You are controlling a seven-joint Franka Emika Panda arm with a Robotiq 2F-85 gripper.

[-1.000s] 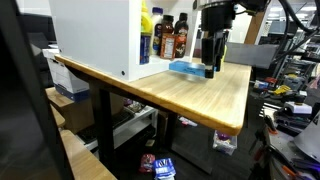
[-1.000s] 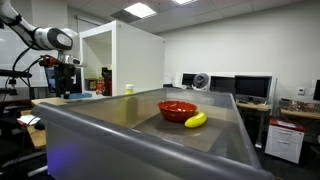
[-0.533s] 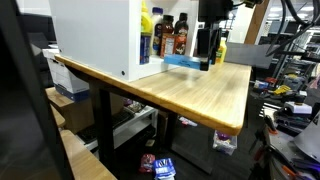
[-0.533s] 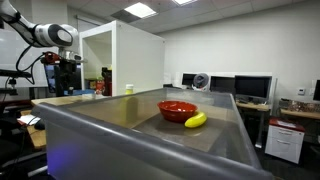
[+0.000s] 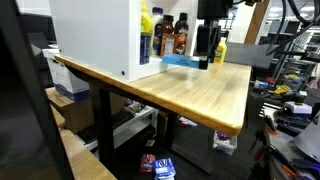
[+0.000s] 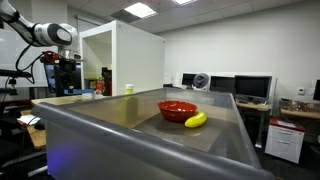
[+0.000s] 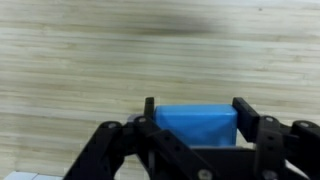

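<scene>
My gripper [image 5: 205, 62] is shut on a blue rectangular block [image 5: 182, 60] and holds it a little above the wooden table [image 5: 200, 95]. In the wrist view the blue block [image 7: 196, 124] sits between the two black fingers [image 7: 197, 108], with the wood grain below it. In an exterior view the arm and gripper [image 6: 68, 72] hang at the far left, and the block is hard to make out there. The gripper is next to the white cabinet [image 5: 95, 35] and the bottles at the back.
Several bottles [image 5: 172, 35] stand inside the white cabinet. In an exterior view a grey bin [image 6: 215, 135] in the foreground holds a red bowl [image 6: 177, 109] and a banana [image 6: 195, 120]. Monitors and desks stand behind.
The gripper has risen with the blue block, lifting it off the table top. Since half a second ago almost nothing has moved.
</scene>
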